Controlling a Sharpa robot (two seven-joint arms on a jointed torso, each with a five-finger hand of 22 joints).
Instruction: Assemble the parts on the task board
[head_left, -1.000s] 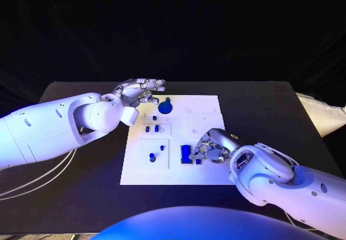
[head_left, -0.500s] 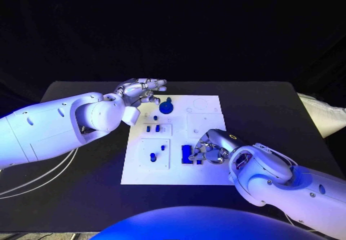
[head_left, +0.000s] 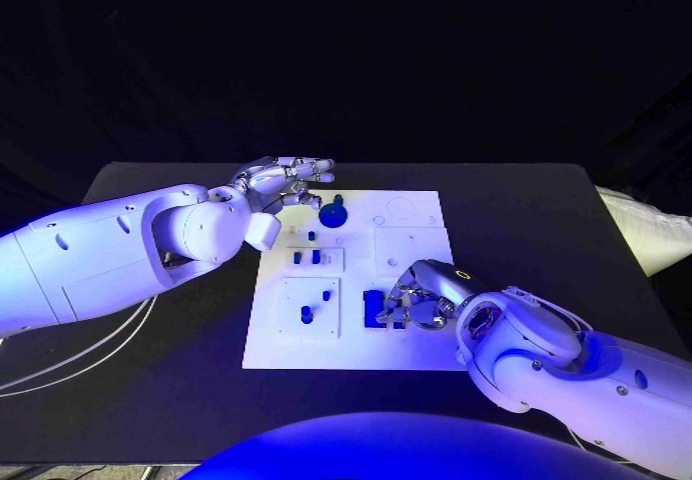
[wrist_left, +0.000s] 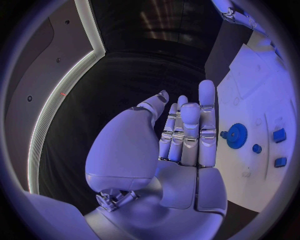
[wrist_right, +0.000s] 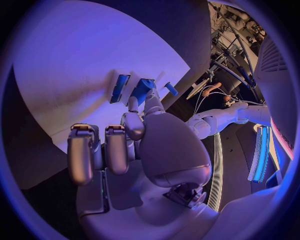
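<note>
Right hand (head_left: 418, 297) sits over the board (head_left: 411, 350) at about five o'clock of its centre, fingers bunched above a blue block (wrist_right: 142, 90); from my station I read that as a shut hand clear of the part, which is on the board beside a flat blue bar (wrist_right: 119, 88). Left hand (head_left: 281, 180) hovers at the board's eleven o'clock corner, fingers straight and apart, holding nothing. On the board I see a blue gear (head_left: 332, 213) at twelve o'clock, small blue pegs (head_left: 304, 257) near the middle and one more (head_left: 306, 314) at seven o'clock. I judge the job partway: several pieces look seated, and the block below the right hand is already placed.
</note>
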